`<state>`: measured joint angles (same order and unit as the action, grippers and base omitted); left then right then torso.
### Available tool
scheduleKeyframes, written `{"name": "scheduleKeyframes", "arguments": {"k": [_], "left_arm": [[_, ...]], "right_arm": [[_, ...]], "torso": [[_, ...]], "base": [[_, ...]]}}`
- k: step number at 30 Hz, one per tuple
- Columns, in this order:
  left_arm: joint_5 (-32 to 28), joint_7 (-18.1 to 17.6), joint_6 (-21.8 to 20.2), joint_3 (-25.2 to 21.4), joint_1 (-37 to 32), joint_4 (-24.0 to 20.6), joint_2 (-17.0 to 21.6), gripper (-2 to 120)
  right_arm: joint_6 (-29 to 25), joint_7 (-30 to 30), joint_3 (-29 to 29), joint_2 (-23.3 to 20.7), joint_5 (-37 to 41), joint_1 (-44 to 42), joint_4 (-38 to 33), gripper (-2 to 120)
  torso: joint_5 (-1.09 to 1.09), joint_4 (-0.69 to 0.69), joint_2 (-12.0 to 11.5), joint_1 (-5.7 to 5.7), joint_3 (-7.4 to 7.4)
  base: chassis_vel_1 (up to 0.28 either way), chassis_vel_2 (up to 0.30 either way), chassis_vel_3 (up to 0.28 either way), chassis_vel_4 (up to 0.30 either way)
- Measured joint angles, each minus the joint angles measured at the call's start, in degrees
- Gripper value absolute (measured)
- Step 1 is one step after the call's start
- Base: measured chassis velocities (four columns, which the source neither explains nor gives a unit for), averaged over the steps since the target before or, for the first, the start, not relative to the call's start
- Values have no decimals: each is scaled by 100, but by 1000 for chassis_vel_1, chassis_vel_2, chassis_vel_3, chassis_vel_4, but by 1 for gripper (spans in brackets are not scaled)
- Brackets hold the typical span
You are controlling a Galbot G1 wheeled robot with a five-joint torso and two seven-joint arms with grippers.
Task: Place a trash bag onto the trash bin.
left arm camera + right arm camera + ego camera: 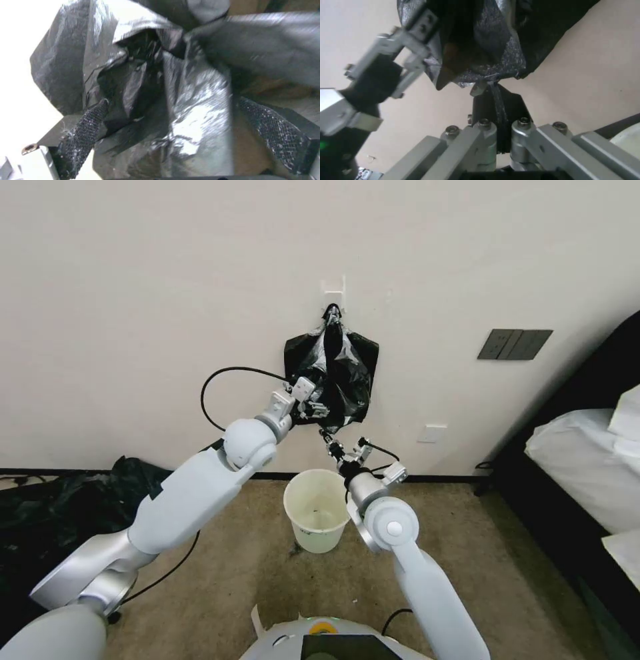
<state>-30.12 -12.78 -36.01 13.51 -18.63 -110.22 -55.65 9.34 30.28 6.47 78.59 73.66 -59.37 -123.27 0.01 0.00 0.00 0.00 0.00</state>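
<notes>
The trash bag (343, 373) is a wrinkly black film hanging from a white wall hook (333, 290). My left gripper (319, 410) is at its lower left side, open, and the left wrist view shows glossy film (186, 107) lying between the two meshed pads (83, 130). My right gripper (326, 435) points up from below and is shut, pinching a thin strip at the trash bag's bottom edge (486, 75); its tips (486, 83) meet the film there. The cream-white trash bin (320, 537) stands on the carpet directly under both grippers, with nothing lining it.
A heap of black plastic sheeting (60, 507) lies on the floor at the left. A bed with white bedding (587, 467) fills the right side. A dark switch plate (513, 345) and a socket (433, 433) are on the wall. Open carpet lies around the bin.
</notes>
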Motion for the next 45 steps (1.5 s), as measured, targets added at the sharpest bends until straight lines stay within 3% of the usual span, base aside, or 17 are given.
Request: {"name": "scheduleKeyframes", "arguments": {"k": [7, 13, 15, 20, 33, 38, 45], "left_arm": [[169, -75, -135, 122, 96, 201, -94, 95], [159, -121, -67, 114, 78, 197, -112, 75], [158, -140, -46, 110, 32, 197, -76, 64], [104, -168, 46, 77, 0, 189, -67, 50], [-271, -534, 318, -14, -146, 45, -38, 0], [-404, -763, 422, -47, -228, 43, -124, 0], [-616, -1089, 660, -94, -276, 50, -269, 0]], "right_arm": [[-1, -11, -2, 14, 0, -18, -3, 0], [2, -24, -9, 11, -54, -77, -13, 0], [6, -32, -9, -5, -85, -105, -29, 0], [16, -50, -11, -29, -163, -144, -37, 0], [85, -250, 6, -77, -546, -197, -53, 0], [151, -487, 16, -142, -1201, -288, -14, 0], [335, -927, 103, -407, -2744, -799, -430, 29]], "torso": [[0, 0, 0, 0, 0], [0, -1, 0, 0, 0], [-1, 0, 0, 0, 0], [0, 0, 0, 0, 0], [0, 1, 0, 0, 0], [0, 0, 0, 0, 0], [0, 0, 0, -1, 0]], "base": [[0, 0, 0, 0], [0, 0, 0, 0], [0, 0, 0, 0], [0, 0, 0, 0], [0, 0, 0, 0], [0, 0, 0, 0], [0, 0, 0, 0]]}}
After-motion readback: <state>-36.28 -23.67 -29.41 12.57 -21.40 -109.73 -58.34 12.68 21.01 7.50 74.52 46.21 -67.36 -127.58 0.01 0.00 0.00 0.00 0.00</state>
